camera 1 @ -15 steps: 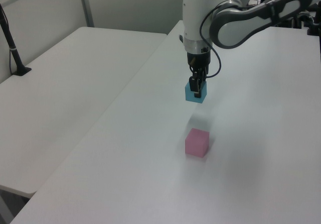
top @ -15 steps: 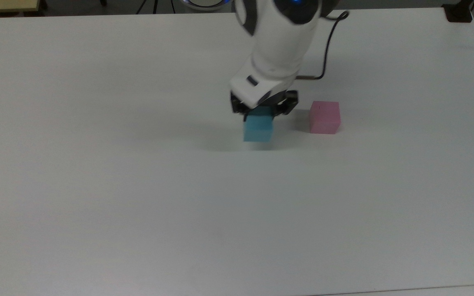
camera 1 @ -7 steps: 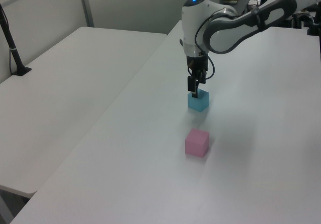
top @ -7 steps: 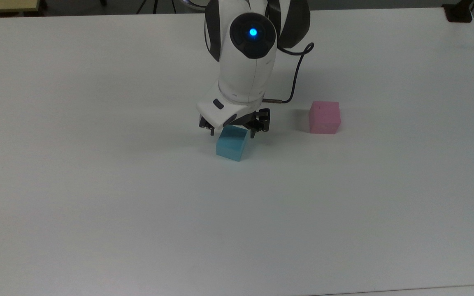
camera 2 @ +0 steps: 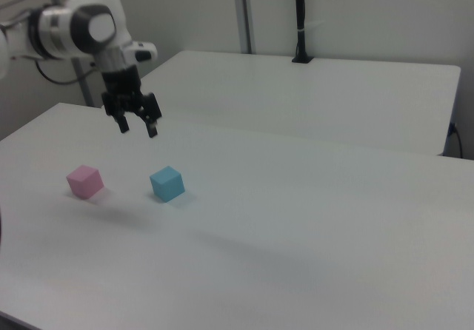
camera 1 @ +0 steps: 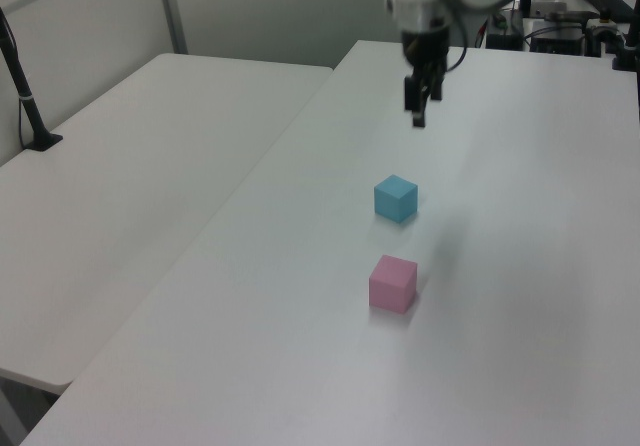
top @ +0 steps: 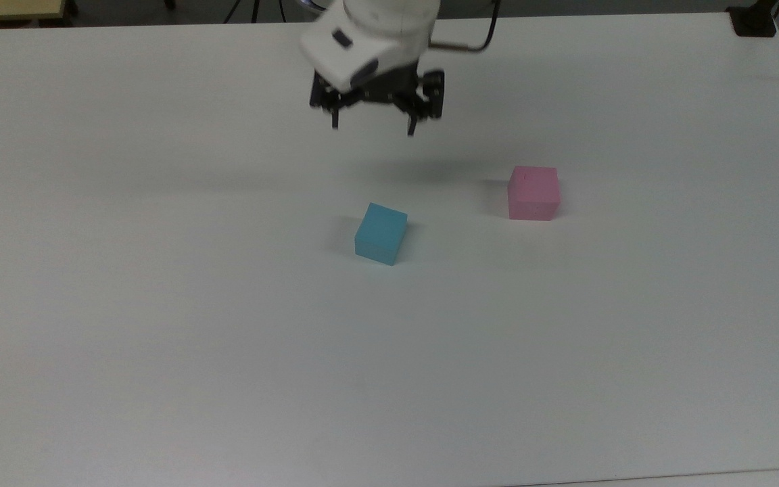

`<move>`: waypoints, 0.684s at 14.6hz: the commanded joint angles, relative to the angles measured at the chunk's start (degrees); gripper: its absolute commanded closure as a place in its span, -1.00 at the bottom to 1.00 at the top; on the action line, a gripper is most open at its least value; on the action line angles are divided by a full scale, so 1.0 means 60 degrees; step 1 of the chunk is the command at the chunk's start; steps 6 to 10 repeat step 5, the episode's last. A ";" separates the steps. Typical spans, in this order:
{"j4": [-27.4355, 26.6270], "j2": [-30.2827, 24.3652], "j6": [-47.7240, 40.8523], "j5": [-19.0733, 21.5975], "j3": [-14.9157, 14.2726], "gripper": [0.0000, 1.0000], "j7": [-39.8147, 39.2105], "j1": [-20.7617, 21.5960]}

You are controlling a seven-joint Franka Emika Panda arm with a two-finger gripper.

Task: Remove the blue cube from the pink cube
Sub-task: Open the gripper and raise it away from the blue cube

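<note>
The blue cube (top: 381, 234) (camera 1: 396, 198) (camera 2: 167, 183) rests alone on the white table (top: 159, 338), slightly turned. The pink cube (top: 533, 193) (camera 1: 393, 283) (camera 2: 84, 181) sits apart from it, to the top view's right, with nothing on it. My gripper (top: 372, 128) (camera 1: 418, 119) (camera 2: 138, 130) hangs high over the table, beyond the blue cube toward the top view's top edge. It is open and holds nothing.
A second white table (camera 1: 120, 156) (camera 2: 311, 93) stands alongside, with a black post (camera 1: 25, 91) (camera 2: 300, 19) clamped at its edge. A black block (top: 754, 20) sits at the top view's top right corner.
The gripper set the blue cube down on the table, opened, then rose and drew back toward the top view's top edge. The pink cube stayed put.
</note>
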 commanded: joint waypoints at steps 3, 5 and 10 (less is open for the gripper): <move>-0.0368 -0.1243 -0.0741 -0.0066 0.1216 -1.00 -0.0272 -0.1757; -0.0353 -0.1288 -0.0741 -0.0022 0.1602 -1.00 -0.0272 -0.2217; -0.0353 -0.1288 -0.0741 -0.0022 0.1602 -1.00 -0.0272 -0.2217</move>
